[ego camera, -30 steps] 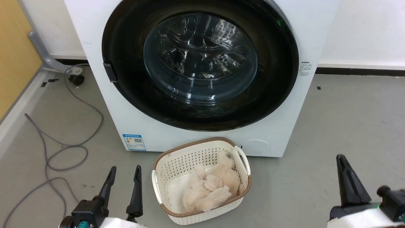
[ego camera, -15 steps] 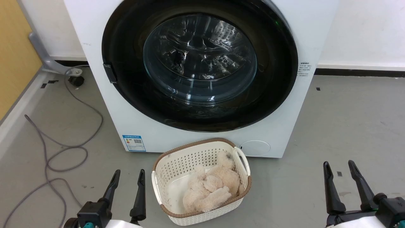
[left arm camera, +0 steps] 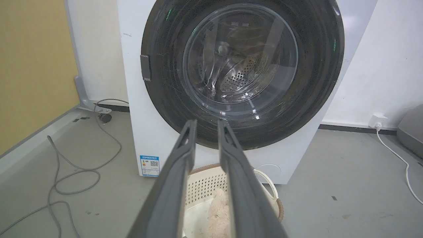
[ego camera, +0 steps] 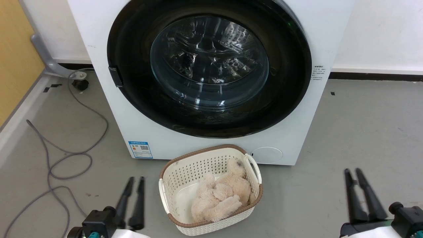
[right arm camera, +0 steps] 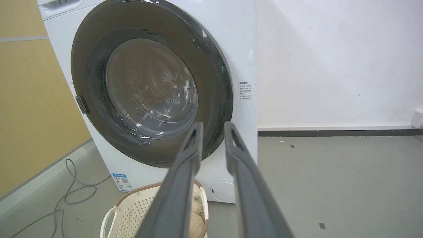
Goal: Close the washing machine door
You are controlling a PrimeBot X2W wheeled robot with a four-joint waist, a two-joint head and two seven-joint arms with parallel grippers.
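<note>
The white washing machine (ego camera: pixel 297 132) fills the upper middle of the head view. Its round black-rimmed door (ego camera: pixel 287 82) lies flush against the front, and the steel drum shows through the glass bowl (ego camera: pixel 209 62). A small dark latch tab (ego camera: pixel 115 76) sits on the door's left rim. My left gripper (ego camera: pixel 136 179) hangs low at the lower left, well short of the machine, its fingers a narrow gap apart and empty. At the lower right my right gripper (ego camera: pixel 352 171) is the same. Each wrist view faces the door (left arm camera: pixel 317 66) (right arm camera: pixel 218 99) past its own gripper (left arm camera: pixel 207 123) (right arm camera: pixel 211 124).
A cream perforated basket (ego camera: pixel 172 165) with a beige plush toy (ego camera: pixel 221 195) stands on the floor right in front of the machine, between my grippers. A grey cable (ego camera: pixel 66 155) loops over the floor at left beside a yellow wall (ego camera: pixel 16 49). A white cord (left arm camera: pixel 396 155) trails at right.
The left gripper has narrowed its fingers, the right has opened a little, and both have sunk a little lower in the head view. The right gripper, seen shut a second ago, now shows both fingers. The door has not moved.
</note>
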